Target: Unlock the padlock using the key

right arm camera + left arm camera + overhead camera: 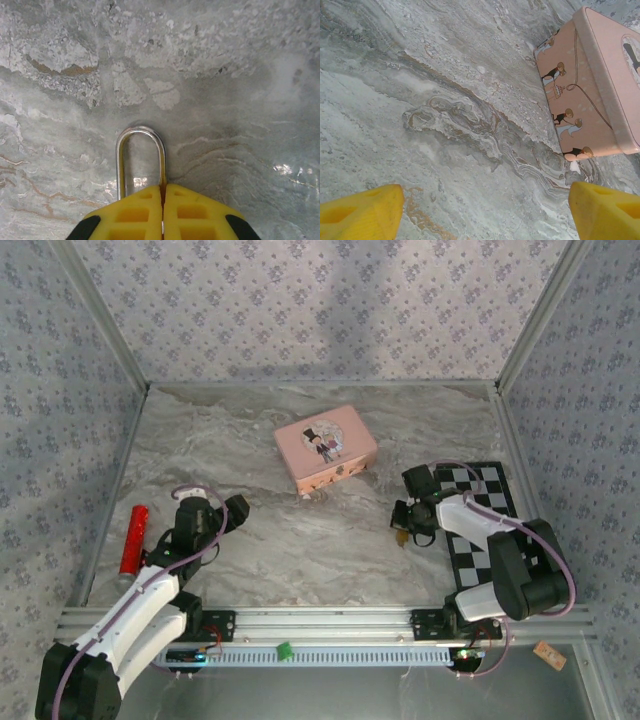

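Note:
The padlock's thin silver shackle [141, 160] sticks out in front of my right gripper [162, 192], whose yellow fingers are pressed together with one shackle leg running in between them. The lock's body is hidden beneath the fingers. From above, a small brass spot of the padlock [402, 537] shows at the right gripper [405, 523], low over the marble to the left of the checkered board. My left gripper [487, 210] is open over bare marble, holding nothing, and it sits at the left front [236, 510]. The key is hidden or out of view.
A pink illustrated tin box [325, 448] stands mid-table, and its side [585, 95] shows to the left gripper's upper right. A red cylinder [134, 538] lies by the left wall. A black-and-white checkered board [490, 520] lies at the right. Patterned walls enclose the marble top.

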Tool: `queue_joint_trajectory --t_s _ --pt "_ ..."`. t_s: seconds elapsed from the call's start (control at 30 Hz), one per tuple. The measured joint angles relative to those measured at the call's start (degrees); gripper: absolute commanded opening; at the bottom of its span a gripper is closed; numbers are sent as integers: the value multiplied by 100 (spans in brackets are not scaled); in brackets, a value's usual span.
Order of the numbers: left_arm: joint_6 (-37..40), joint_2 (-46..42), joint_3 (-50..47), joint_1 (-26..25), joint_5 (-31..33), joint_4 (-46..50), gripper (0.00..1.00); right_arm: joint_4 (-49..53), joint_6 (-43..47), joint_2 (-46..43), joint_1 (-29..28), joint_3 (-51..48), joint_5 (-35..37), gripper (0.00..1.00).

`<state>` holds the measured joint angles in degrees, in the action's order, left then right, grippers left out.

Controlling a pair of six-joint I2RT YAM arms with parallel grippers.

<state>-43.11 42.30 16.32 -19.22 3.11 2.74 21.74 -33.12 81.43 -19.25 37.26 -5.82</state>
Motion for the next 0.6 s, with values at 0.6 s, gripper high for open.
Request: queue_joint_trajectory --t_s 0.6 --pt "52 24 20 87 -2 52 87 -33 306 -315 96 2 -140 37"
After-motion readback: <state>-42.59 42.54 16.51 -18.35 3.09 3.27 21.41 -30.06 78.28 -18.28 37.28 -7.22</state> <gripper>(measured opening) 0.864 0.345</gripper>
